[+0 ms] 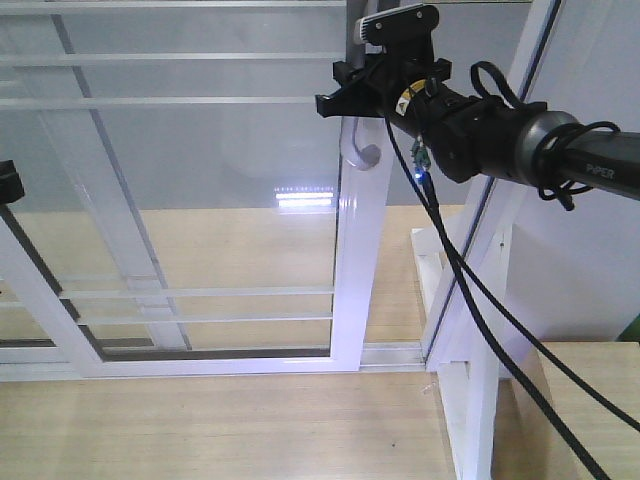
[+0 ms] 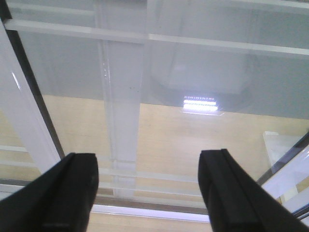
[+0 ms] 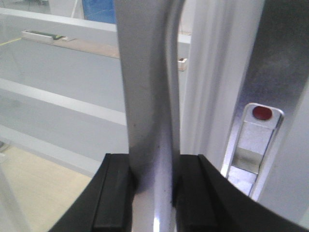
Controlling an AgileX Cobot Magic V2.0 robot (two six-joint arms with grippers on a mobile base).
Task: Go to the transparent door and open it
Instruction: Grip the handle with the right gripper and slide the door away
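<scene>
Right gripper (image 3: 153, 193): both black pads pressed against the grey pull handle (image 3: 147, 96), clamped on it, no gap either side. From the front view the handle's curved lower end (image 1: 366, 155) shows just below the gripper, on the right stile of the transparent door (image 1: 200, 200); upper handle hidden behind the wrist. Left gripper (image 2: 147, 193): fingers spread wide, nothing between them, facing the glass. Door's top is cut off. An open gap lies between the door's right stile and the slanted white frame (image 1: 500, 200) beside it.
</scene>
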